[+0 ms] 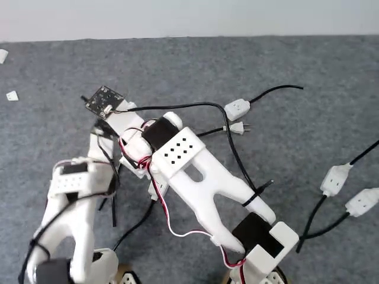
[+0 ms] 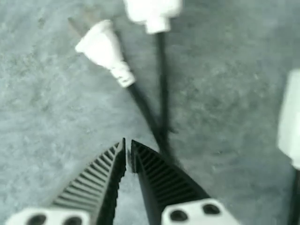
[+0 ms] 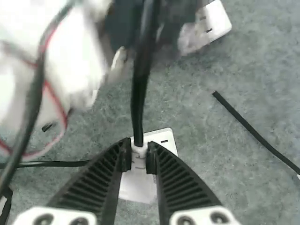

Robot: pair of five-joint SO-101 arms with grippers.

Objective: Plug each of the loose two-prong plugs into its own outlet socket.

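Grey felt-like desk (image 1: pixel 296 65) under everything. Found left claw (image 2: pixel 127 147) closed, tips together, nothing gripped. Spotted the white plug (image 2: pixel 101 47) lying flat just ahead of it, prongs pointing away, cord trailing back toward the tips. Noted a free socket (image 2: pixel 152 11) slightly farther ahead, just beside the plug, not mated. Found right claw (image 3: pixel 138 147) clamped on a white plug at its cord end, with black cord rising out between the tips.

Judged step in hand as the plug pickup by left claw, with nothing visibly plugged yet. Reckoned best to open wide first, come down on the plug's white body rather than the cord, and grip across the flat sides to keep prongs level and square to the slots. Figured the receiving socket needed bracing against the push; looked not yet covered, right claw's hold being on a plug.

Obstacles: counted two black cords side by side directly ahead of left claw's tips, easy to pinch the wrong one. Saw, from above, a white arm (image 1: pixel 201 177) overhanging the work area with a black cable (image 1: pixel 183 106) draped across it close to the plug; rated that a snag risk. Logged two spare sockets (image 1: pixel 334 177) well off to the side of both claws, and a far socket (image 3: pixel 211 23) beyond right claw.
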